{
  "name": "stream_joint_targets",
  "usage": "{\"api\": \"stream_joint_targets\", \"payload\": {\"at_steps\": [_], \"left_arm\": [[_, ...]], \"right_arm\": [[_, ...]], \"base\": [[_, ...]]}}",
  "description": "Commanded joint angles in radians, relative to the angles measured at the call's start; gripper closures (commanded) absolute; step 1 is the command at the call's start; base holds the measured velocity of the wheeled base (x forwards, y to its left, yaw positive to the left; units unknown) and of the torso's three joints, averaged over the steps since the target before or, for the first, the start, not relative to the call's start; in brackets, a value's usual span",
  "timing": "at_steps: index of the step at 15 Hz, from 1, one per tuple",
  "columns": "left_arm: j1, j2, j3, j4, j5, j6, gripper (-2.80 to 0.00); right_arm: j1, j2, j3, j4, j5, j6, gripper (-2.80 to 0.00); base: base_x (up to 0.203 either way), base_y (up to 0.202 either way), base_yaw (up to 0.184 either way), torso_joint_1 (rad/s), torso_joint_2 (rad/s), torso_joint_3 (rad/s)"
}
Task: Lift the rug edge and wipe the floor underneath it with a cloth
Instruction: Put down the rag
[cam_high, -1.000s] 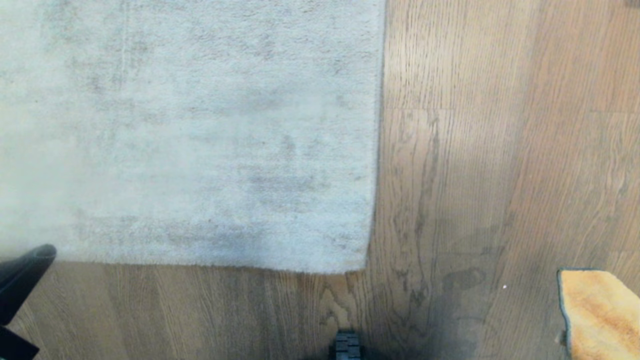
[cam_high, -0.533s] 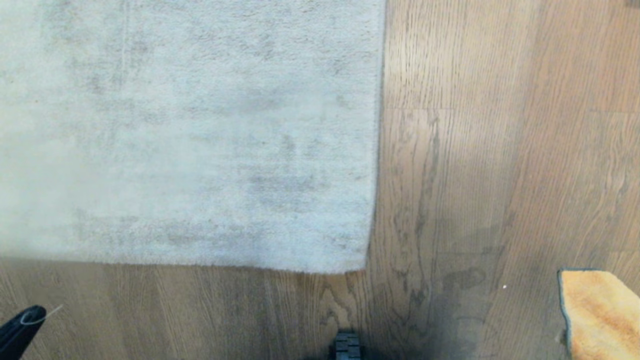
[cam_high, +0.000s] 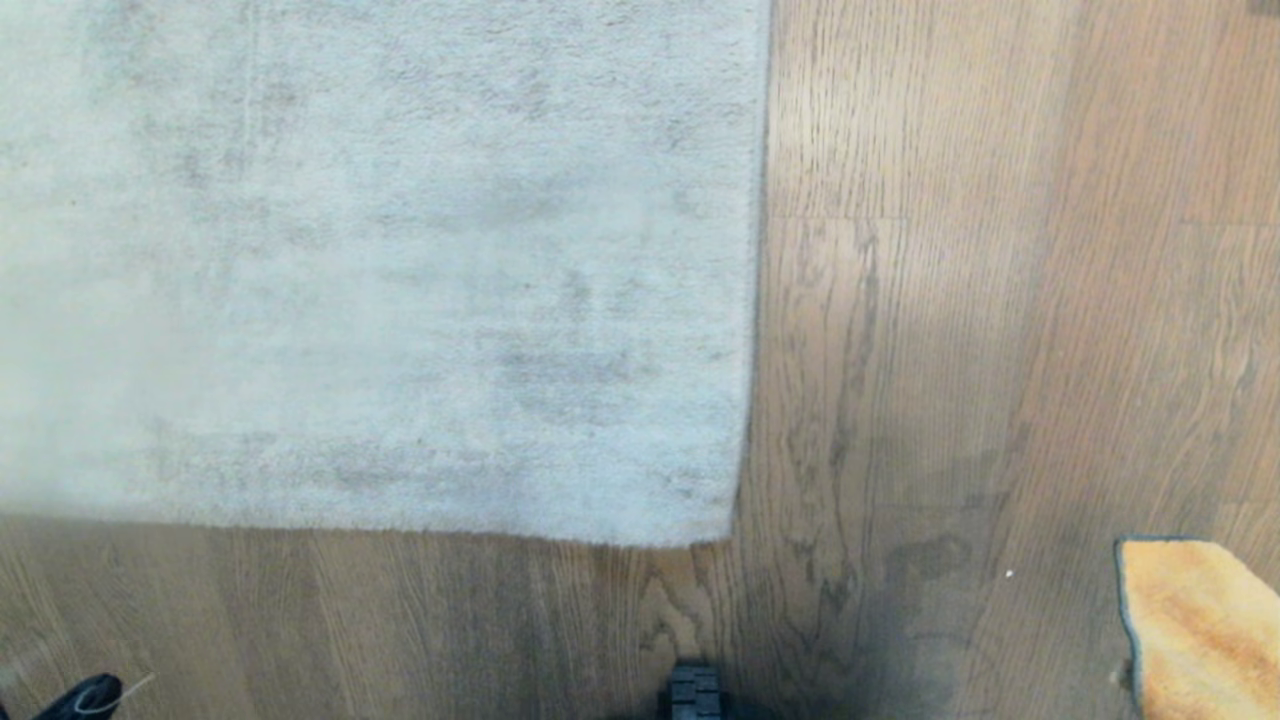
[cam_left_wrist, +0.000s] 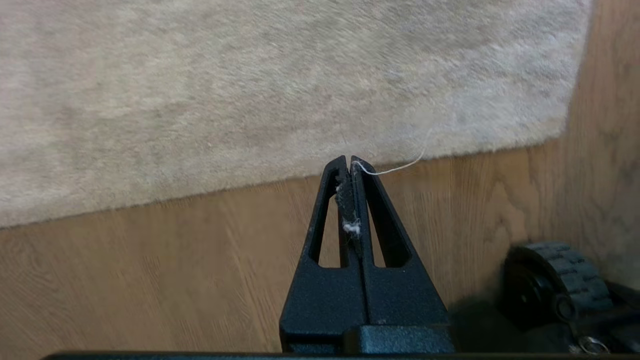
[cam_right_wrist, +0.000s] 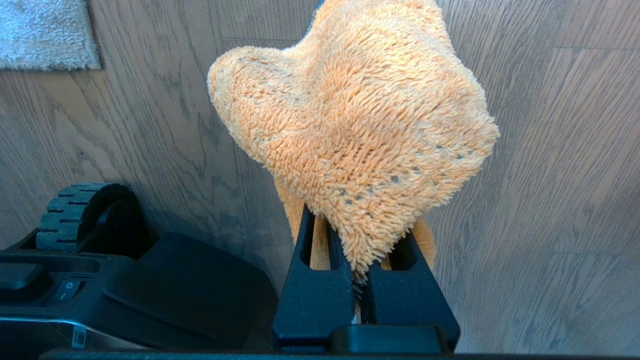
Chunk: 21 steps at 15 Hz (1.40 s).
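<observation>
The light grey rug lies flat on the brown wood floor (cam_high: 1000, 300), and its near rug edge (cam_high: 400, 528) runs across the head view. My left gripper (cam_high: 85, 697) shows only as a black tip at the bottom left corner, off the rug. In the left wrist view this gripper (cam_left_wrist: 349, 160) is shut over bare floor just short of the rug edge (cam_left_wrist: 200, 192). Only lint and a loose pale thread cling to it. My right gripper (cam_right_wrist: 357, 235) is shut on the orange fluffy cloth (cam_right_wrist: 360, 110), which also shows at the bottom right of the head view (cam_high: 1200, 630).
A black ribbed wheel of my base (cam_high: 695, 692) sits at the bottom middle, close to the rug's corner (cam_high: 725, 535). The wheel (cam_left_wrist: 555, 280) and the dark base housing (cam_right_wrist: 150, 290) are near both arms. Bare planks stretch to the right of the rug.
My left gripper has drawn back from the rug's near edge towards the bottom left corner of the head view. The rug, the cloth and the right arm have stayed where they were.
</observation>
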Motion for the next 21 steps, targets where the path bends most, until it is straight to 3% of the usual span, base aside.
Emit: {"api": "stream_joint_targets", "payload": {"at_steps": [1, 8, 13, 21], "left_arm": [[-0.035, 0.010, 0.002, 0.057, 0.004, 0.002, 0.00], [-0.018, 0.002, 0.002, 0.155, 0.007, -0.003, 0.00], [0.033, -0.011, 0.002, 0.216, 0.007, 0.003, 0.00], [-0.010, -0.009, 0.002, 0.255, 0.035, 0.001, 0.00]], "right_arm": [[0.000, 0.001, 0.000, 0.001, 0.000, 0.000, 0.00], [-0.001, 0.001, 0.000, 0.001, 0.001, 0.000, 0.00], [-0.001, 0.001, 0.000, 0.001, 0.000, 0.000, 0.00], [-0.001, 0.001, 0.000, 0.001, 0.001, 0.000, 0.00]], "base": [[0.000, 0.000, 0.000, 0.000, 0.00, 0.000], [0.000, 0.000, 0.000, 0.000, 0.00, 0.000], [0.000, 0.000, 0.000, 0.000, 0.00, 0.000], [0.000, 0.000, 0.000, 0.000, 0.00, 0.000]]}}
